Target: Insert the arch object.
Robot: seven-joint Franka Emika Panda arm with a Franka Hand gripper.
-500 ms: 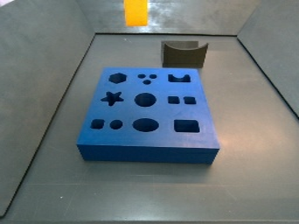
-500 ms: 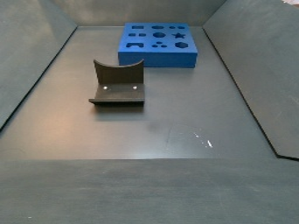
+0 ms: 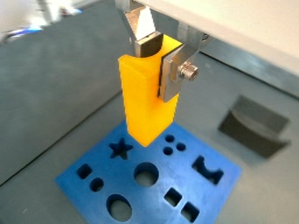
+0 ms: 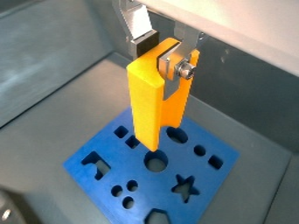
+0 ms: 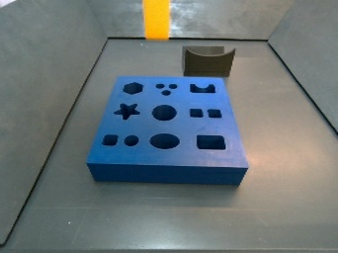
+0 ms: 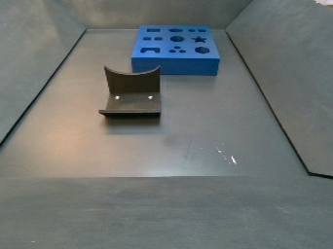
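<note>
My gripper [image 3: 160, 59] is shut on the bright orange arch object [image 3: 149, 92], a tall smooth slab that hangs down from the fingers. It also shows in a wrist view [image 4: 156, 96], held by the gripper [image 4: 160, 54] high above the blue board [image 4: 117, 163]. The blue board [image 3: 201, 184] has several shaped holes in its top. In a side view only the orange arch object [image 5: 156, 18] shows, at the top edge, behind the board [image 5: 165, 158]; the gripper itself is out of that view. The board also lies at the far end in a side view [image 6: 178, 60].
The dark fixture [image 5: 209, 60], an L-shaped bracket with a curved notch, stands on the grey floor beyond the board. It also shows in a side view [image 6: 130, 92] and a wrist view [image 3: 254, 124]. Grey walls enclose the floor.
The orange arch object has come down a little in the side view. The board and the fixture have not moved.
</note>
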